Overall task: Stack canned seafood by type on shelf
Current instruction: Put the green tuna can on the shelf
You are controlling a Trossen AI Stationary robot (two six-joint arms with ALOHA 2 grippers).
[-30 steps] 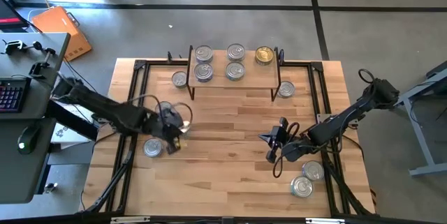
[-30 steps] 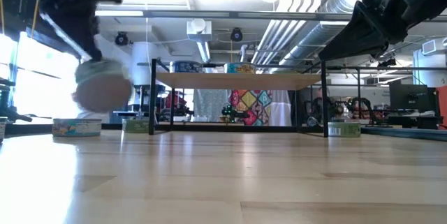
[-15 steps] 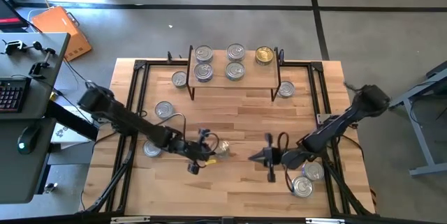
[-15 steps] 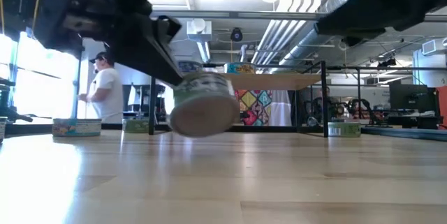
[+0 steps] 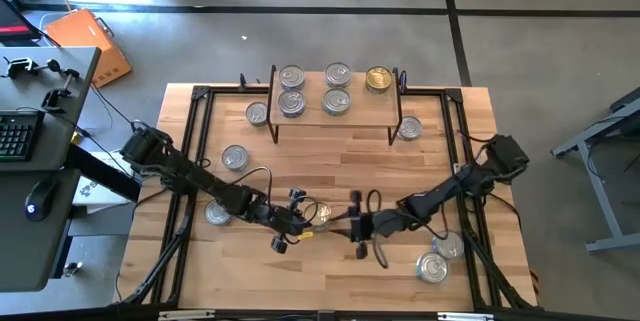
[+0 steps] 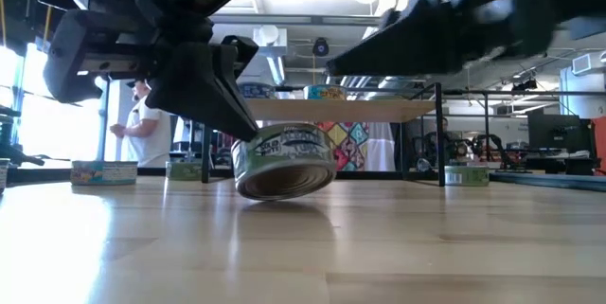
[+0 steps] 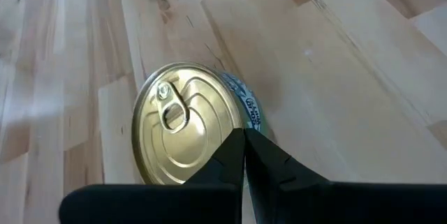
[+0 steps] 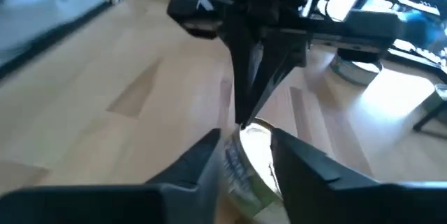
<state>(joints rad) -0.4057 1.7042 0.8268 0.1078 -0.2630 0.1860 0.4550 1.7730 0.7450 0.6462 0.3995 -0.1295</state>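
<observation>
- Basically a handover point: gold-lidded tin (image 5: 318,212) hangs mid-table toward the front edge, tilted just above the table in the low view (image 6: 283,160), not flat.
- Left gripper (image 5: 296,215) at the tin's 9 o'clock in the high view; fingers pinched fully shut, tips pinching the tin's rim — holding it up.
- Right gripper (image 5: 352,225) at the tin's 3 o'clock, just beside it; jaws parted, tin lying in the gap between its fingers (image 8: 297,160), not visibly squeezed.
- Tin's flat axis tilts toward the right gripper, so right looks well placed to grab.
- Shelf (image 5: 358,109) far off at 12 o'clock, five tins on it.
</observation>
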